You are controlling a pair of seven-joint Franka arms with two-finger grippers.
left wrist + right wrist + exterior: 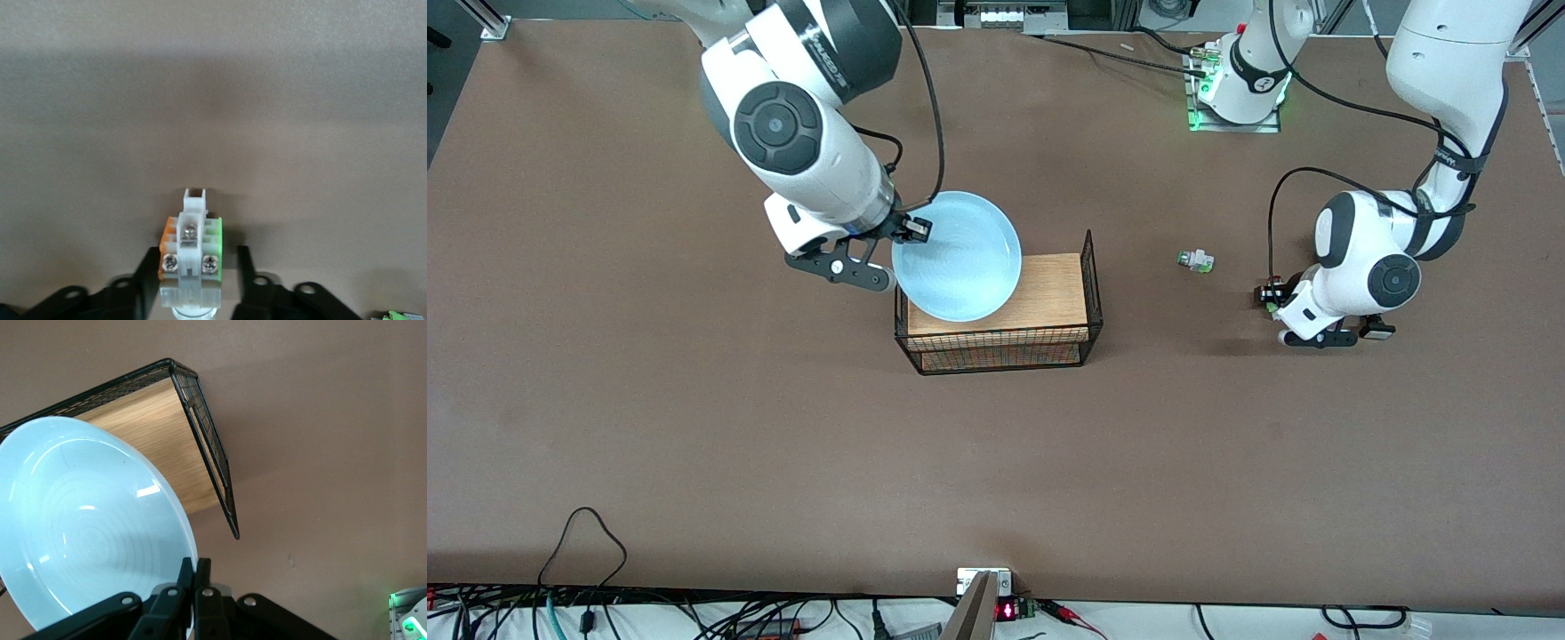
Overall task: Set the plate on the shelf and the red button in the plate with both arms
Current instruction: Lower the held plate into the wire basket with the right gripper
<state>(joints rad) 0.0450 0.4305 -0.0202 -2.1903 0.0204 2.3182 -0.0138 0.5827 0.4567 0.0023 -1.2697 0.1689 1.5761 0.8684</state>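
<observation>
Biggest thing first: the wire rack (1000,307) with its wooden shelf sits mid-frame in the front view. The plate (957,255) hangs over its upper-left corner, pinched by the rim in the right hand (907,233); a one-sided grip like that could let it tilt and clip the wire wall. At the frame's right, the left hand (1270,293) is down at the bench with fingers spread either side of the red button (190,253), not touching I think. Closing off-centre could flick it away.

Plate (957,258) over wire rack (1000,342).
</observation>
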